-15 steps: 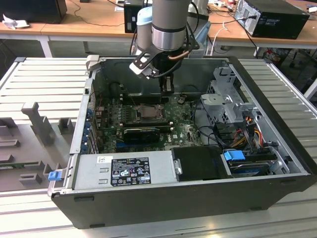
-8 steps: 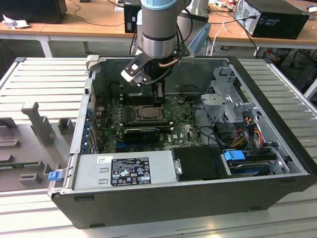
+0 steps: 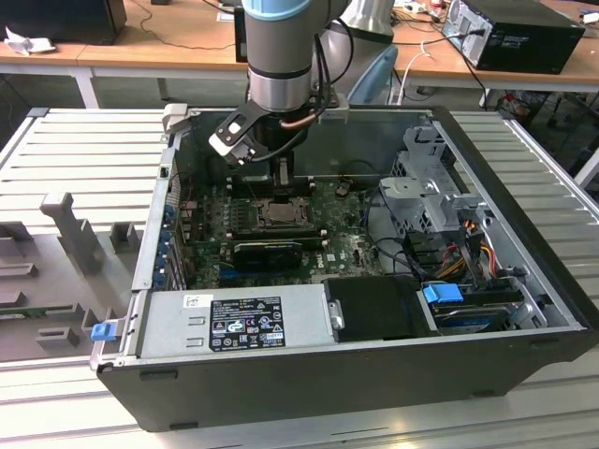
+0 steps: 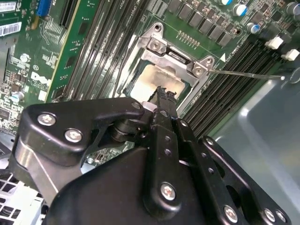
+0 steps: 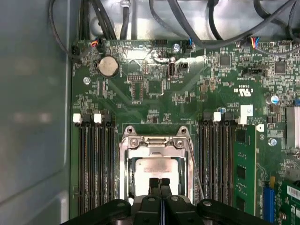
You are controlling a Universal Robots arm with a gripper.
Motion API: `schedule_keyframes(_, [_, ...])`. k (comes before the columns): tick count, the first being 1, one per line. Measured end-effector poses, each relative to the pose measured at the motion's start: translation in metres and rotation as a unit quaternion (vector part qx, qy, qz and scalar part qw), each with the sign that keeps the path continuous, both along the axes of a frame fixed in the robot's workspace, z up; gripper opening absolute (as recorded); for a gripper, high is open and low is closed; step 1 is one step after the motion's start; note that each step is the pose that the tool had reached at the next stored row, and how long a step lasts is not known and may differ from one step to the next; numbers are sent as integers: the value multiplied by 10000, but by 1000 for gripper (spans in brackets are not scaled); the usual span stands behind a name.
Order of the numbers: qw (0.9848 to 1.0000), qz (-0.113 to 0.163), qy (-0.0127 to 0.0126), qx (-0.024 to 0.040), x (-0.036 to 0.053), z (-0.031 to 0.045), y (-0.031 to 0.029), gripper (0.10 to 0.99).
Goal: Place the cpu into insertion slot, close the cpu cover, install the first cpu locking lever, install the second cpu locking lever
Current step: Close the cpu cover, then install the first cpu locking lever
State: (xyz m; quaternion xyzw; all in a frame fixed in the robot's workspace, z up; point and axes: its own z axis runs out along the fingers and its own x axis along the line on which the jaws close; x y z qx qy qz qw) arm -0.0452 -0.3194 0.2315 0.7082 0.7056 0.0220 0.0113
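First wrist view, lower centre: claw [image 5: 159, 182], pressed together, tip over cpu [image 5: 152, 166] beneath closed cover [image 5: 157, 143]. Locking stage apparently in hand: lever [image 4: 243, 74], upper right in second wrist view, stands unlatched, demanding precise contact.

tan-grey square cpu [image 5: 154, 166]: one edge hidden behind black gripper [image 5: 159, 181]
silvery windowed cpu cover [image 5: 125, 161]: one side under gripper body
grey robot arm [image 3: 279, 84]: cut off by exterior view's upper edge

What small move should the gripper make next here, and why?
Probably lift slightly and shift toward the thin lever. The cpu already sits under the lowered cpu cover, the gripper is shut just over it, and the lever appears unlatched, sticking out sideways.
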Motion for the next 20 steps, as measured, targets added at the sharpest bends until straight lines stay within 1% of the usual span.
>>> schedule_keyframes(3, [10000, 0, 0, 0, -16, 0, 0, 106])
schedule_keyframes(8, [10000, 0, 0, 0, -18, 5, -1, 106])
schedule_keyframes(9, [10000, 0, 0, 0, -18, 24, -1, 106])
schedule_keyframes(16, [10000, 0, 0, 0, -17, 54, 0, 106])
schedule_keyframes(20, [10000, 0, 0, 0, -18, 89, 0, 106])
